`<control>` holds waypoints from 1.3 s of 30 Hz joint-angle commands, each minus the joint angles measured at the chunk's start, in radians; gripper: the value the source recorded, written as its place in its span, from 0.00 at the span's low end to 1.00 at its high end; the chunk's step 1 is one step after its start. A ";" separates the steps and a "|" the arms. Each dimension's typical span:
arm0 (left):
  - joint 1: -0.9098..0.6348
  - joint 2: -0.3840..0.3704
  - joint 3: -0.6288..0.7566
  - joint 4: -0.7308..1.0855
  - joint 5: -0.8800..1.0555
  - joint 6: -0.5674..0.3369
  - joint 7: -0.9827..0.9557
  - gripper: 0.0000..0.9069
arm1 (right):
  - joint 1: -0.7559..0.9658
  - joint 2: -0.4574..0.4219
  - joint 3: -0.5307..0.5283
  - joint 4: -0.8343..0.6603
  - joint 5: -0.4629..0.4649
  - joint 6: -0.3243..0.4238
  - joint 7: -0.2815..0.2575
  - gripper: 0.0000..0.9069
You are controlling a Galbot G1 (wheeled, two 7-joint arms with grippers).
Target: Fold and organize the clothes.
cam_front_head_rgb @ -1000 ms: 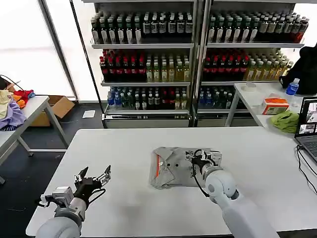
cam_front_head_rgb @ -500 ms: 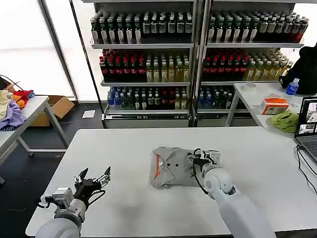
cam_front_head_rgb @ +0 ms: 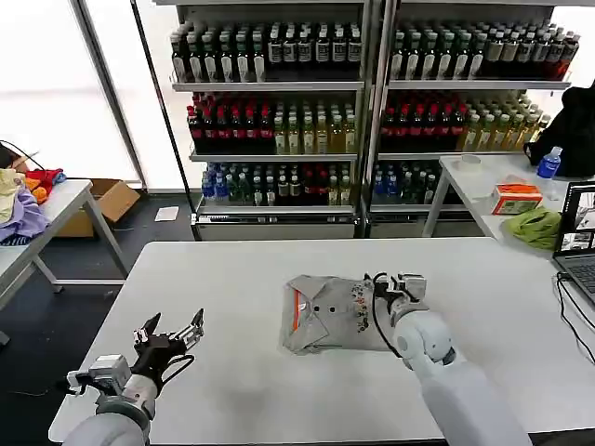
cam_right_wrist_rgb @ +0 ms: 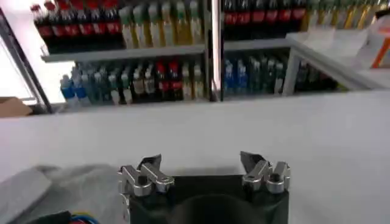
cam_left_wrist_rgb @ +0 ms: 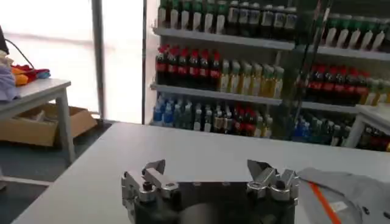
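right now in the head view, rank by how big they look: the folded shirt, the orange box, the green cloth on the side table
1. folded shirt, clearly largest, though nearest the camera.
2. and 3. green cloth and orange box look alike; no ranking.

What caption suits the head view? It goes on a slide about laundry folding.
Folded grey shirt on the white table, right gripper open at its edge, left gripper open, waiting apart.

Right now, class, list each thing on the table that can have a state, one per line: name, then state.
shirt: folded into a compact bundle, lying flat on the table, orange-lined collar showing.
right gripper: open, at the shirt's right edge, holding nothing.
left gripper: open, empty, over the table's near left corner, apart from the shirt.
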State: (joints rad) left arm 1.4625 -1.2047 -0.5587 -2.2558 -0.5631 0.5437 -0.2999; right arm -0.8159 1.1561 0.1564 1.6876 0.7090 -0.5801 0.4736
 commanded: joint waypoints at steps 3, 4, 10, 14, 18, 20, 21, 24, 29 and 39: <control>0.016 -0.067 -0.001 -0.035 0.142 -0.109 0.047 1.00 | -0.193 -0.155 0.247 0.354 -0.251 0.005 -0.102 1.00; 0.020 -0.071 -0.005 -0.033 0.161 -0.126 0.067 1.00 | -0.282 -0.182 0.312 0.389 -0.242 0.022 -0.111 1.00; 0.018 -0.064 0.001 -0.027 0.209 -0.129 0.057 1.00 | -0.423 -0.155 0.454 0.436 -0.237 0.051 -0.104 1.00; 0.021 -0.061 0.003 -0.029 0.192 -0.127 0.051 1.00 | -0.462 -0.093 0.488 0.449 -0.205 0.063 -0.081 1.00; 0.024 -0.044 0.004 -0.031 0.186 -0.126 0.052 1.00 | -0.493 -0.069 0.514 0.458 -0.212 0.068 -0.084 1.00; 0.021 -0.038 0.001 -0.025 0.182 -0.128 0.049 1.00 | -0.498 -0.069 0.524 0.457 -0.217 0.071 -0.084 1.00; 0.021 -0.038 0.001 -0.024 0.181 -0.130 0.048 1.00 | -0.502 -0.071 0.528 0.456 -0.217 0.071 -0.084 1.00; 0.027 -0.040 0.002 -0.012 0.151 -0.152 0.046 1.00 | -0.509 -0.075 0.537 0.455 -0.196 0.074 -0.083 1.00; 0.031 -0.034 -0.002 -0.010 0.176 -0.151 0.094 1.00 | -0.516 -0.075 0.540 0.461 -0.186 0.068 -0.087 1.00; 0.028 -0.025 -0.007 -0.014 0.178 -0.129 0.096 1.00 | -0.507 -0.082 0.526 0.457 -0.186 0.060 -0.087 1.00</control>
State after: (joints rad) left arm 1.4911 -1.2319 -0.5636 -2.2703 -0.3938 0.4139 -0.2190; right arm -1.2965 1.0690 0.6625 2.1308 0.5183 -0.5206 0.3871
